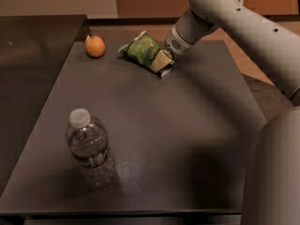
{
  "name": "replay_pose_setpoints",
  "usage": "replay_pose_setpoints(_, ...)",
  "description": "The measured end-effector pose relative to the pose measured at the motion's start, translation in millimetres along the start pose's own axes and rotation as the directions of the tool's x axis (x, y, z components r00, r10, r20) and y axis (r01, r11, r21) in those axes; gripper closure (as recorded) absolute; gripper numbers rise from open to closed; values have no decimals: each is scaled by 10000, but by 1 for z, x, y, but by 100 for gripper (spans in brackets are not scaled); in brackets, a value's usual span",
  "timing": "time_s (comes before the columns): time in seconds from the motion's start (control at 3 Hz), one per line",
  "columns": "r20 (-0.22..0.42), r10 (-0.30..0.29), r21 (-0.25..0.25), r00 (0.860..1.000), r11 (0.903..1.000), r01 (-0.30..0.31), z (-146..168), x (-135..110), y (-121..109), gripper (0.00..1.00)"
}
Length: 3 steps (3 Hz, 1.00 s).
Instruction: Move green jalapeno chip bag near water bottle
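Observation:
The green jalapeno chip bag (pixel 142 48) lies at the far middle of the dark table (pixel 187 125), tilted, with one white crimped end toward the orange. My gripper (pixel 162 63) comes down from the upper right and sits on the bag's right end, touching it. The water bottle (pixel 90 149), clear with a white cap, stands at the near left of the table, well away from the bag.
A round orange fruit (pixel 95 46) sits at the table's far left corner, left of the bag. A second dark surface (pixel 28 55) adjoins on the left. My arm (pixel 243 27) spans the upper right and its base (pixel 276 172) fills the lower right.

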<state>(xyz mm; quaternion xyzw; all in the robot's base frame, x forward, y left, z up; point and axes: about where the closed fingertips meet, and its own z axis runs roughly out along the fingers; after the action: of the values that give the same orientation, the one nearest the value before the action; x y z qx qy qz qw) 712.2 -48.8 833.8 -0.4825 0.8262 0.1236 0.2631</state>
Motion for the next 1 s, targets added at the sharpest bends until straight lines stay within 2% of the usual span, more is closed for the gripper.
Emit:
replay_pose_setpoints(0.33,245,-265,-297,9993,9992,272,-15,5,18,87)
replay_pose_setpoints(0.67,289,-760,-709,9967,9944,778,-38,11,46,100)
replay_pose_setpoints(1.0,76,-1388,-1070,9903,9845,1388,-72,20,78,100)
